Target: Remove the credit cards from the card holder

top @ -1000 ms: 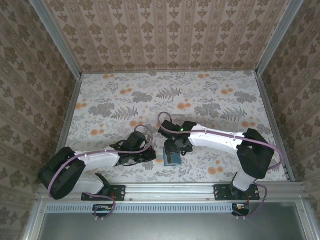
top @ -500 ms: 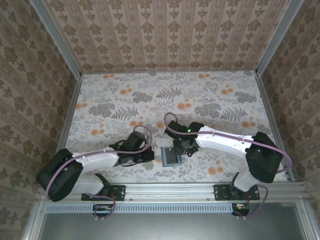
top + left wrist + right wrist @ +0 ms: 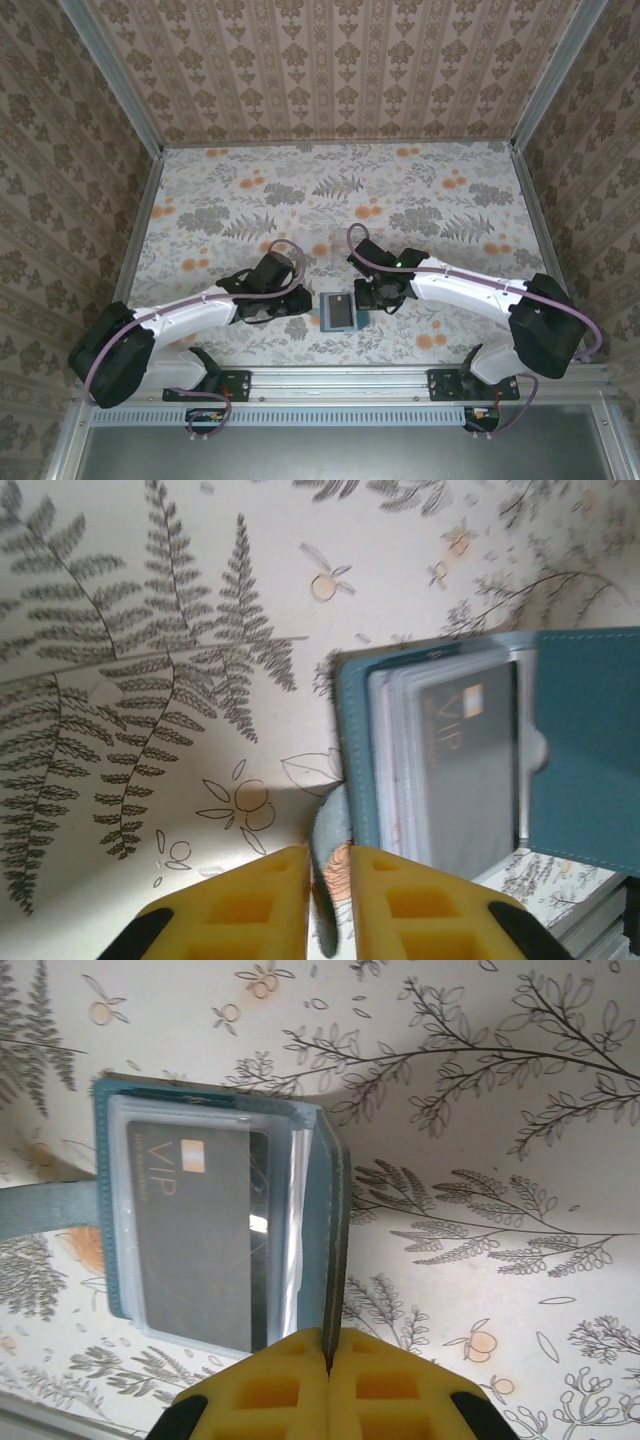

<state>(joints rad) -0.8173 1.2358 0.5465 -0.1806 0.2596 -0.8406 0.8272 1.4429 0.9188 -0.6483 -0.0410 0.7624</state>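
On the floral-patterned bench point(image 3: 450, 200), the teal card holder point(image 3: 337, 313) lies open at the middle of the near edge, between the two arms. The left gripper point(image 3: 328, 870) is releasing the holder's grey-blue side tab point(image 3: 322, 840) at its left, while the right gripper point(image 3: 328, 1355), fingers pressed together, pinches the edge of the raised right panel. A dark card point(image 3: 200, 1230) marked "VIP" sits under a clear sleeve point(image 3: 290, 1210) inside the holder, with pale layered edges point(image 3: 388, 770) just beside it.
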